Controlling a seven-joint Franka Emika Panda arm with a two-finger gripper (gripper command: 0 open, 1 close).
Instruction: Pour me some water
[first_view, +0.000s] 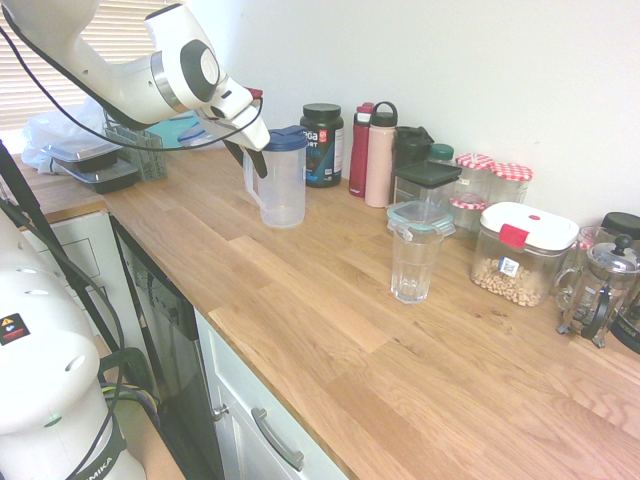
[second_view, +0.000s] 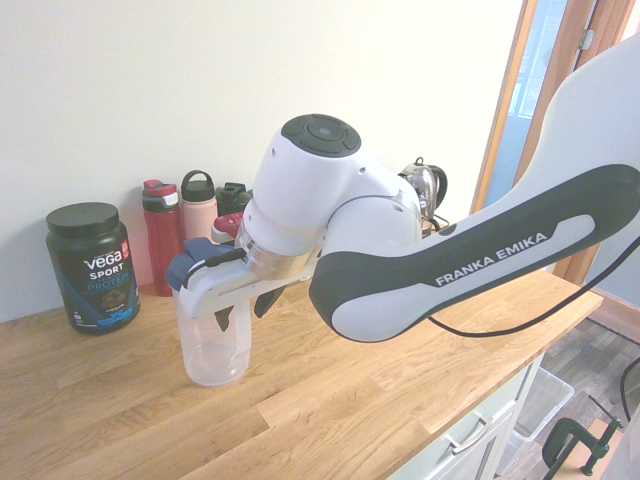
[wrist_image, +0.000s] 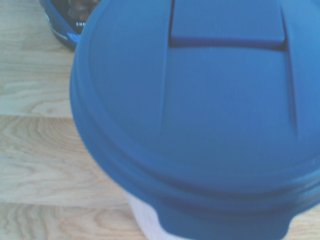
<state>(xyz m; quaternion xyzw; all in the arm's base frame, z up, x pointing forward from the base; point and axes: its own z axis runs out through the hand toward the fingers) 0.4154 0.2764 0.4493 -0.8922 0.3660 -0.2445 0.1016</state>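
Blue plastic fills almost the whole wrist view: it is the lid of the pitcher, seen from close above, with a flat flap near one edge where the water should come out. The pitcher stands upright on the wooden surface, with its handle turned toward the side from which the arm comes, and I think this is why the hand is placed just there, at the handle side and just under the lid, pointing steeply down. In the first exterior view two dark fingers show beside the handle, but I cannot tell if they are spread or already pinching it, because the pitcher and the arm hide the gap in both outside views. The ribbed glass waits well apart from the pitcher, close in front of the lidded containers, so there is room to bring the pitcher over it and tip it. The water itself must be inside the pitcher, but the wall is cloudy and the liquid has no colour, so I see no clear level line; how full it is I cannot say. Behind the pitcher stand a black tub and some bottles, near enough that a wide swing could knock them.
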